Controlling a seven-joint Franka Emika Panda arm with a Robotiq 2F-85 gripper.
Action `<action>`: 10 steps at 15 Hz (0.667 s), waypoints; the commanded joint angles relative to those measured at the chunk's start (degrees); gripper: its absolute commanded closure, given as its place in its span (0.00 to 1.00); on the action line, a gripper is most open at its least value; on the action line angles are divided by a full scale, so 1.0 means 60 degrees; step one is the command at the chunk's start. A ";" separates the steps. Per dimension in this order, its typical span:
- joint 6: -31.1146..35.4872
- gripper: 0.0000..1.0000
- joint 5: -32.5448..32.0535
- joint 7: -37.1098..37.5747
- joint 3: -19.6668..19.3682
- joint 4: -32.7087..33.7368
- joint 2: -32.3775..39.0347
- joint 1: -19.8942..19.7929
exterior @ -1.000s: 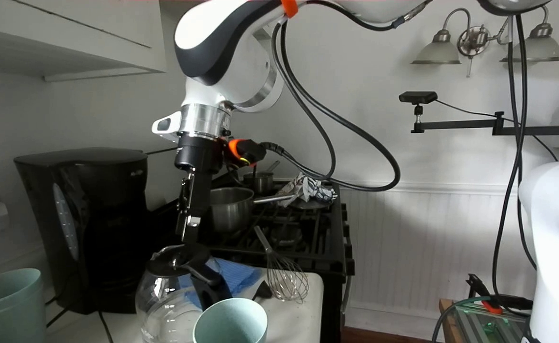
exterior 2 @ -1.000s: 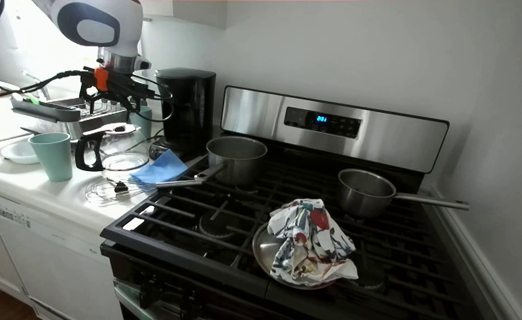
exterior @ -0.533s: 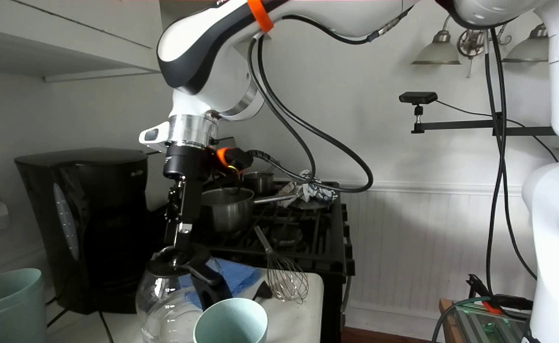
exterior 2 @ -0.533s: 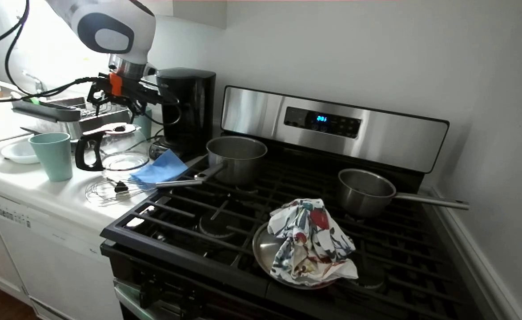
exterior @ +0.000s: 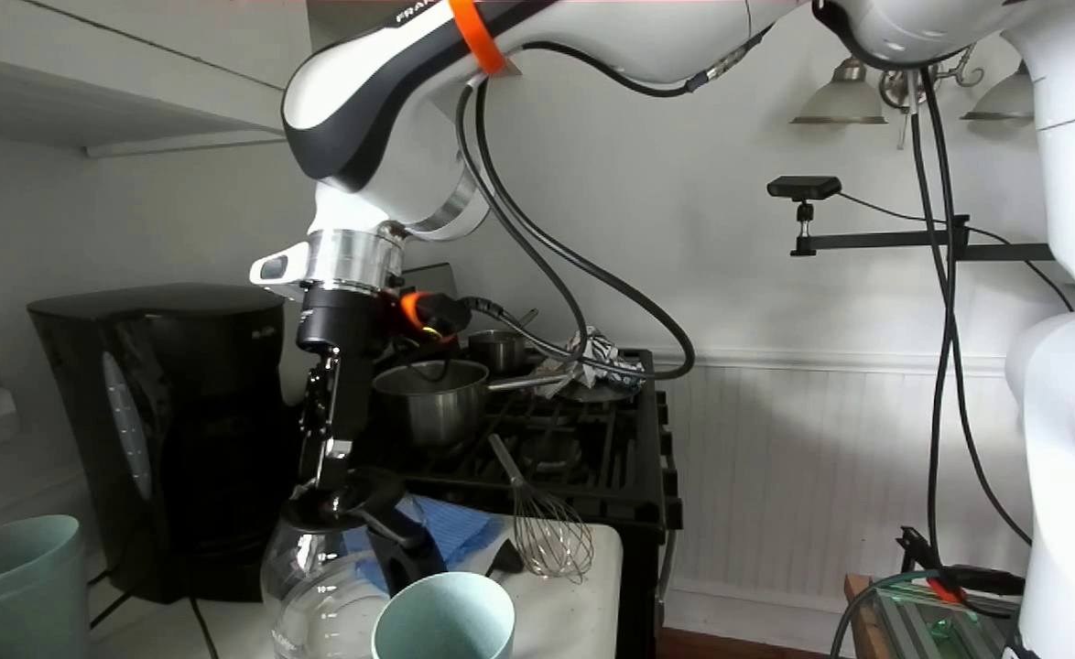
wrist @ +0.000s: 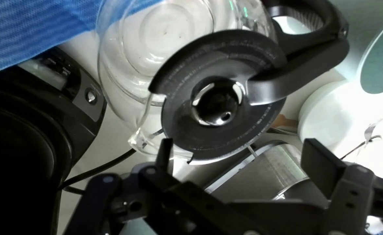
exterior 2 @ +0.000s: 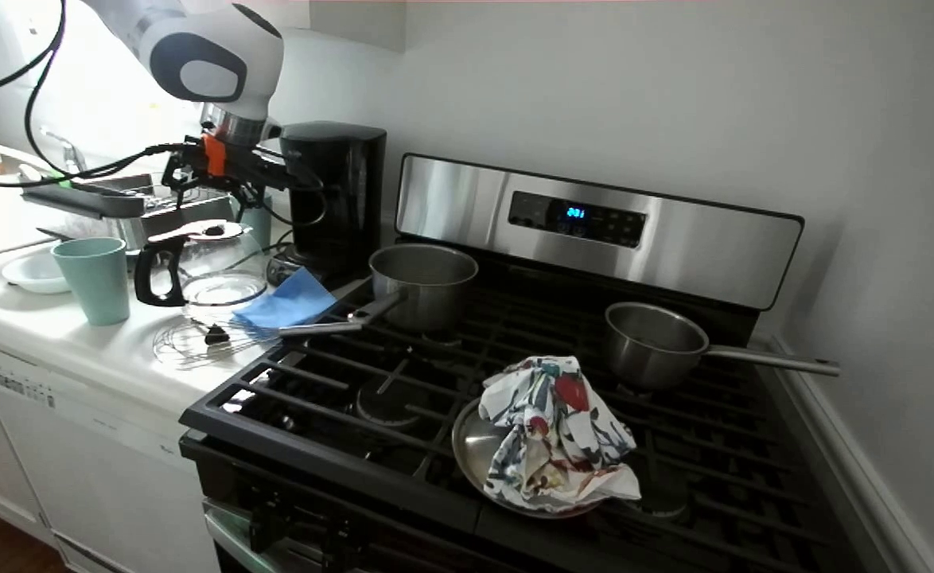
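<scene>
Carafe [wrist: 217, 68] near whisk [exterior: 528, 502], latter only in both exterior views

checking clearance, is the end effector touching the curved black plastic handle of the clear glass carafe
Apart. The wrist view shows the open end effector clear of the curved black handle, a round white bowl showing between them.

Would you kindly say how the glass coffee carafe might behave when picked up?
The glass coffee carafe is probably stiff but fragile, being clear, rounded glass. It is likely light for its size, as no liquid shows inside. Lifted by the black handle, jutting from one side, it may tilt.
</scene>
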 commanded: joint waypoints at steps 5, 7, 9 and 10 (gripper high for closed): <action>-0.0200 0.00 -0.0319 -0.0119 0.0201 0.0407 0.0320 -0.0208; -0.0245 0.00 -0.0447 -0.0059 0.0191 0.0427 0.0376 -0.0198; -0.0279 0.00 -0.0568 -0.0044 0.0192 0.0448 0.0426 -0.0193; -0.0297 0.00 -0.0619 -0.0030 0.0199 0.0472 0.0446 -0.0190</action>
